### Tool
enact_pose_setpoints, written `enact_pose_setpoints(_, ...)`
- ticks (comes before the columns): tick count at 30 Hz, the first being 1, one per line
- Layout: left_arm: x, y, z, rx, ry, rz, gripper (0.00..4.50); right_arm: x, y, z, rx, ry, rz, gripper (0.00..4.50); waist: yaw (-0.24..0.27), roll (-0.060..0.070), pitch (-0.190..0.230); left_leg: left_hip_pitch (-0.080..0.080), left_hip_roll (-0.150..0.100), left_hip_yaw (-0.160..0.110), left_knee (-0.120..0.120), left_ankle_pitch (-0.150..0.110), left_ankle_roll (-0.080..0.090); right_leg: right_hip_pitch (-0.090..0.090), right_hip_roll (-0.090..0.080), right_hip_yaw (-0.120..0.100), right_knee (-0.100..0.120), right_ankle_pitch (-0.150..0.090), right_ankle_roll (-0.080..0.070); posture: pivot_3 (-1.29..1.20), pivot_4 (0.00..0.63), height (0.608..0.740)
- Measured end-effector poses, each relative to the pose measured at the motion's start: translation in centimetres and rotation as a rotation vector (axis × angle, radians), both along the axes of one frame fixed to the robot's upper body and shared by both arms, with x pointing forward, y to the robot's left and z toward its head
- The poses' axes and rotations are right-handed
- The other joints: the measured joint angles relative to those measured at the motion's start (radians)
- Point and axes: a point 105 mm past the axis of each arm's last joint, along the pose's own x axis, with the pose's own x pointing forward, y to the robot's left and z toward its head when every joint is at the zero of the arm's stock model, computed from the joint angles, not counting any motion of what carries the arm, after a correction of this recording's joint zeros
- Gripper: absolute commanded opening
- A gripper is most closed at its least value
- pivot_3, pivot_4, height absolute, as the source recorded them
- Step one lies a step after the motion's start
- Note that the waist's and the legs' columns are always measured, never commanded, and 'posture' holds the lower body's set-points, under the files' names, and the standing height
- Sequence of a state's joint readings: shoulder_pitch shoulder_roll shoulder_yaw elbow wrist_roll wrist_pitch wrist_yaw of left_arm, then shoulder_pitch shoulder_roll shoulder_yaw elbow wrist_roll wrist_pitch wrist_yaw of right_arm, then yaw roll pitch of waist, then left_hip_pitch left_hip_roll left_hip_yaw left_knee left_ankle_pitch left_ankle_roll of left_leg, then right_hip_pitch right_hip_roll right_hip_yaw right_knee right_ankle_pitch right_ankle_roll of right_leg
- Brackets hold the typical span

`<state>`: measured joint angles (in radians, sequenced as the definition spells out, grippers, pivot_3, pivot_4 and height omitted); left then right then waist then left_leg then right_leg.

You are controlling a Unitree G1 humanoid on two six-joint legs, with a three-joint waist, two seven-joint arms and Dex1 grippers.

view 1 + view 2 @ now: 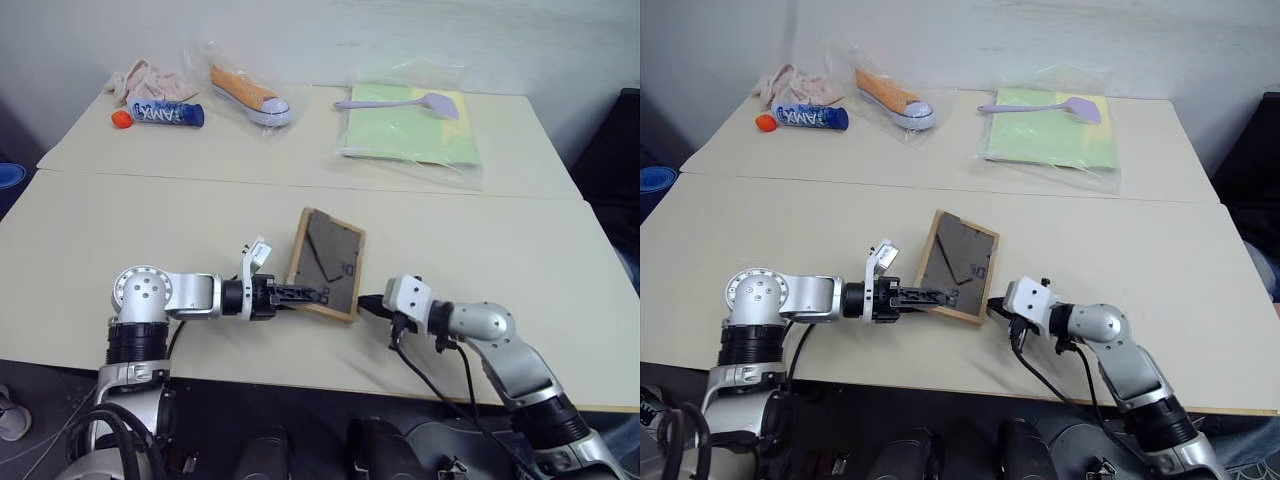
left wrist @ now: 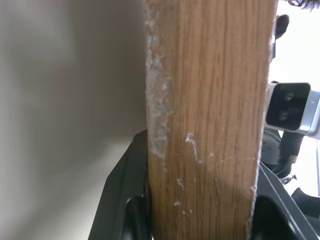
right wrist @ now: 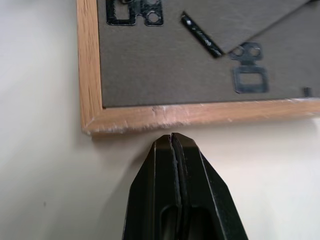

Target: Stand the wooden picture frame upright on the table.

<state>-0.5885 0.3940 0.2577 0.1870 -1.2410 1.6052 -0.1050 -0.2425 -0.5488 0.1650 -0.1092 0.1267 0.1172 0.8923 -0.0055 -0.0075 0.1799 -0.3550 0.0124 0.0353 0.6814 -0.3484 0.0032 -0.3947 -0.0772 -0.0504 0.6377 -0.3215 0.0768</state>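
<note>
— Pale wood and dark grey board: that's the wooden picture frame (image 1: 326,263), backing side showing, near the front edge of the table (image 1: 120,230), about midway along it. It looks tilted, far edge raised; I can't tell how steeply.

— Who's got it?

— The left gripper (image 1: 312,295) reaches in from the left, and its black fingers (image 2: 125,200) are clamped either side of the frame's wooden rim. In the left wrist view the grain runs straight up between them, with chipped whitish scuffs along one edge.

— And the other one?

— The right gripper (image 3: 173,142) has its two fingers pressed flat together, nothing between them, tip just beside the frame's scuffed lower rim. Touching or not, I can't say.

— What's on the backing?

— Small black metal hangers and a thin black strip, plus the fold-out stand's flap.

— Anything bagged?

— Yes, on the far half of the table beyond the seam. A clear plastic bag (image 1: 415,125) holds a flat green sheet near the far right corner, with a lilac spatula (image 1: 405,102) lying on top. Another clear bag holds an orange sneaker (image 1: 250,95) with a white sole.

— Far left corner?

— A blue tube (image 1: 165,114) with an orange ball beside it, lying against a crumpled pinkish cloth (image 1: 150,80).
</note>
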Motion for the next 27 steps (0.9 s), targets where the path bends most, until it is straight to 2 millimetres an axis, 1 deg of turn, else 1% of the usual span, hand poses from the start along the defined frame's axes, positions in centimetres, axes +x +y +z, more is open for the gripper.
enact_pose_setpoints(1,0.0,0.1,0.1,-0.002,-0.024,0.012,1.31,0.0,-0.5,0.4,0.028,0.014,-0.005,0.56,-0.001,0.0,0.0,0.0,0.0,0.0,0.0,0.0,0.0,0.0,0.0,0.0,0.0,0.0,0.0,0.0,0.15,0.74)
enact_pose_setpoints(2,0.0,0.3,0.2,-0.003,-0.072,0.034,1.31,0.0,-1.0,1.0,0.058,0.024,-0.003,0.9,-0.002,0.0,0.0,0.0,0.0,0.0,0.0,0.0,-0.001,0.0,0.0,0.0,0.0,0.0,0.0,0.0,0.15,0.74)
enact_pose_setpoints(4,0.2,0.9,0.5,0.02,-0.178,0.067,1.31,0.1,-1.3,2.3,0.125,0.038,0.01,1.46,-0.006,0.0,0.0,0.0,0.002,0.0,0.0,0.0,-0.002,0.0,0.002,0.0,0.0,0.0,0.0,0.0,0.15,0.74)
enact_pose_setpoints(5,0.2,1.3,0.8,0.054,-0.264,0.064,1.31,0.3,-1.1,3.3,0.174,0.043,0.026,1.91,-0.012,0.0,0.0,0.001,0.002,0.001,-0.001,0.001,-0.003,0.0,0.002,0.001,0.0,0.0,0.0,0.0,0.15,0.74)
enact_pose_setpoints(7,0.3,1.6,1.0,0.087,-0.381,0.061,1.31,0.6,-0.3,5.1,0.252,0.064,0.057,2.35,-0.019,0.0,0.0,0.002,0.002,0.001,-0.001,0.001,-0.003,0.0,0.002,0.001,0.0,0.0,-0.001,0.0,0.15,0.74)
enact_pose_setpoints(8,0.3,1.6,1.0,0.093,-0.435,0.056,1.31,0.7,0.2,5.9,0.286,0.082,0.077,2.71,-0.02,0.0,0.0,0.002,0.002,0.001,-0.002,0.001,-0.003,0.0,0.002,0.001,0.0,0.0,-0.001,0.0,0.15,0.74)
enact_pose_setpoints(9,0.3,1.6,0.9,0.096,-0.465,0.045,1.31,0.8,0.6,6.5,0.308,0.096,0.094,2.98,-0.02,0.0,0.0,0.001,0.002,0.001,-0.002,0.001,-0.003,0.0,0.002,0.001,0.0,0.0,-0.001,0.0,0.15,0.74)
enact_pose_setpoints(12,-0.1,1.6,0.7,0.129,-0.565,-0.019,1.31,1.8,2.9,9.1,0.351,0.108,0.167,3.95,-0.022,0.001,0.0,0.001,0.002,0.0,-0.002,0.001,-0.003,0.0,0.001,0.001,0.0,-0.001,-0.001,0.0,0.15,0.74)
enact_pose_setpoints(13,-0.2,1.4,0.8,0.131,-0.583,-0.032,1.31,2.0,3.4,9.6,0.358,0.106,0.182,4.27,-0.022,0.001,0.0,0.001,0.002,0.0,-0.003,0.001,-0.003,-0.001,0.001,0.001,0.0,-0.001,-0.001,0.0,0.15,0.74)
enact_pose_setpoints(14,-0.2,1.2,0.7,0.131,-0.598,-0.044,1.31,2.1,3.8,10.0,0.365,0.107,0.192,4.49,-0.02,0.001,0.0,0.001,0.002,0.0,-0.004,0.001,-0.002,-0.001,0.0,0.001,-0.001,-0.001,-0.002,0.0,0.15,0.74)
enact_pose_setpoints(18,-0.3,1.1,0.8,0.133,-0.637,-0.067,1.31,2.0,5.9,9.5,0.38,0.156,0.256,4.49,-0.019,0.001,0.0,-0.002,0.002,-0.001,-0.004,-0.001,0.0,-0.002,-0.001,0.0,0.0,0.0,-0.001,0.0,0.15,0.74)
enact_pose_setpoints(21,-0.2,1.0,0.7,0.128,-0.638,-0.062,1.31,1.7,6.8,9.4,0.376,0.166,0.288,4.49,-0.02,0.001,0.0,-0.002,0.001,-0.001,-0.002,-0.001,0.002,-0.002,-0.001,0.0,-0.001,0.0,0.0,0.0,0.15,0.74)
enact_pose_setpoints(25,-0.2,0.9,0.7,0.12,-0.622,-0.047,1.31,1.3,7.0,9.0,0.366,0.188,0.313,4.49,-0.019,0.001,0.0,-0.002,0.001,-0.001,-0.001,-0.001,0.002,-0.002,-0.002,0.0,-0.001,0.0,0.0,0.0,0.15,0.74)
enact_pose_setpoints(27,-0.2,0.9,0.7,0.097,-0.586,-0.032,1.31,0.4,6.5,8.7,0.345,0.195,0.356,4.49,-0.016,0.001,0.0,-0.003,0.001,-0.001,-0.002,-0.002,0.003,-0.002,-0.002,0.0,-0.001,0.0,0.0,0.0,0.15,0.74)
